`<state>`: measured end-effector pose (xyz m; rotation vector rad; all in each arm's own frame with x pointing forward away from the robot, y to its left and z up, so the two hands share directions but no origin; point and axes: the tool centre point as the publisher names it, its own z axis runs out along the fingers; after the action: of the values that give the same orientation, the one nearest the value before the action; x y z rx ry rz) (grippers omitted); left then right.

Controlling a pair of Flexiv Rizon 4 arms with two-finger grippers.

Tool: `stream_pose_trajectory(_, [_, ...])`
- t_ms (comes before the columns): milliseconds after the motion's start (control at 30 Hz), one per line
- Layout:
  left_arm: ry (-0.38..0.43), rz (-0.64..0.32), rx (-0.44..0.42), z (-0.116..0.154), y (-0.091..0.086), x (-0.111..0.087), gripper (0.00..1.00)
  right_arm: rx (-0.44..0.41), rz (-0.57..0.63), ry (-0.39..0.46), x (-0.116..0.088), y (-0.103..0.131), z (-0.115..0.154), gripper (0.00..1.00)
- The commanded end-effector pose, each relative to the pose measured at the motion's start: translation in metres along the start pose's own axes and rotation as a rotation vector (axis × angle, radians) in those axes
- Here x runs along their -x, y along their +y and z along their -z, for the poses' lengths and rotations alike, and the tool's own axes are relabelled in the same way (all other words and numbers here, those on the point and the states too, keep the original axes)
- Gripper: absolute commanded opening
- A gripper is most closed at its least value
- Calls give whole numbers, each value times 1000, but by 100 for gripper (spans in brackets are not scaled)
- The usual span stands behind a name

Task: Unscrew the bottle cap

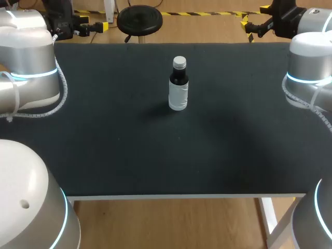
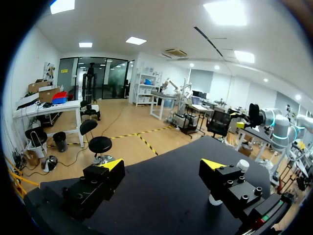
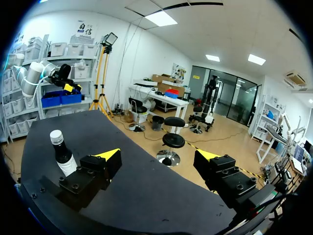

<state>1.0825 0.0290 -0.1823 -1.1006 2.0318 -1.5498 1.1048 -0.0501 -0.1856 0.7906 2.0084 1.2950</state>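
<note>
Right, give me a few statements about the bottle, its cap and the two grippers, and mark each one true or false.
1. The bottle stands upright on the table. True.
2. The cap lies on the table beside the bottle. False: it sits on the bottle's neck.
3. The left gripper is open and holds nothing. True.
4. The right gripper is shut on the bottle. False: it is open, and the bottle stands apart from it, off to one side of its fingers.
</note>
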Motion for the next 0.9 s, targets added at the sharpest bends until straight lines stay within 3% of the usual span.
stream_pose_trajectory(33, [15,-14,-7,-5,0,-6,100,-2,0,0,0,0,0,100])
stream_pose_trajectory(333, [123,-93,-28,-18,2,-17,100,-2,0,0,0,0,0,100])
stream_pose_trajectory(667, [261,-194,-79,-33,17,-26,100,-2,0,0,0,0,0,100])
stream_pose_trajectory(900, [396,-265,-97,-49,26,-37,100,-2,0,0,0,0,0,100])
